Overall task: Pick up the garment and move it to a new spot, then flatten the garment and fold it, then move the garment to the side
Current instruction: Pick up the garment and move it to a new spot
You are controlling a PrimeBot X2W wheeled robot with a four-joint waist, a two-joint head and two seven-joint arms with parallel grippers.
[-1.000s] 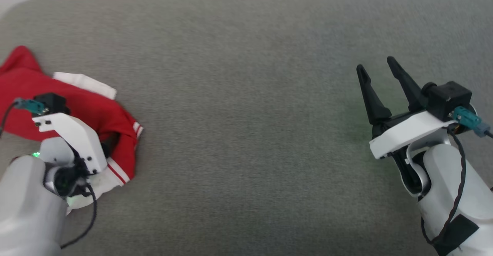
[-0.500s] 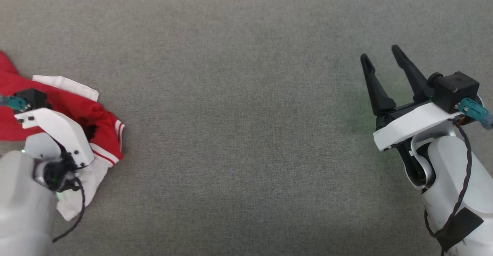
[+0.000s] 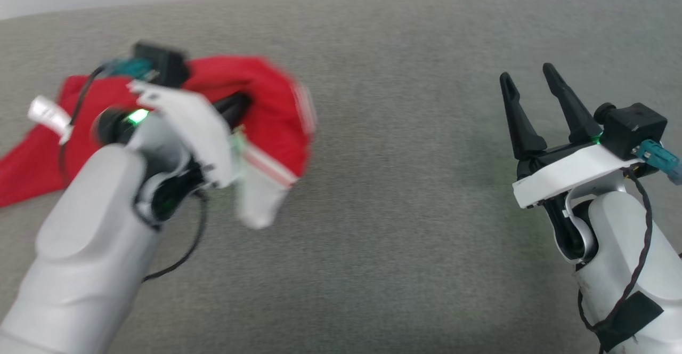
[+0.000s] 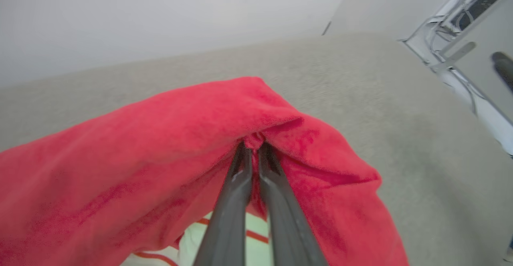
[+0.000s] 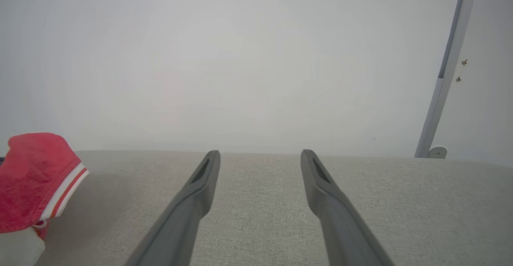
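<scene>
The garment [image 3: 261, 103] is a red shirt with white, red-striped trim, raised off the grey surface at the left of the head view and blurred by motion. My left gripper [image 3: 240, 103] is shut on a pinch of its red cloth. In the left wrist view the two fingers meet at a fold of the garment [image 4: 168, 138], which drapes down on both sides of my left gripper [image 4: 253, 146]. My right gripper [image 3: 525, 79] stands open at the right, nothing between its fingers. In the right wrist view my right gripper [image 5: 259, 154] is spread wide, and the garment [image 5: 32, 178] hangs at the far left.
The grey fabric surface [image 3: 394, 194] stretches wide between the two arms. A pale wall lies beyond its far edge [image 5: 256, 57]. A metal post [image 5: 445, 77] stands at the back right in the right wrist view.
My left gripper has shut on the garment and lifted it up and toward the middle. The head camera has shifted. The right gripper has stayed open in place.
</scene>
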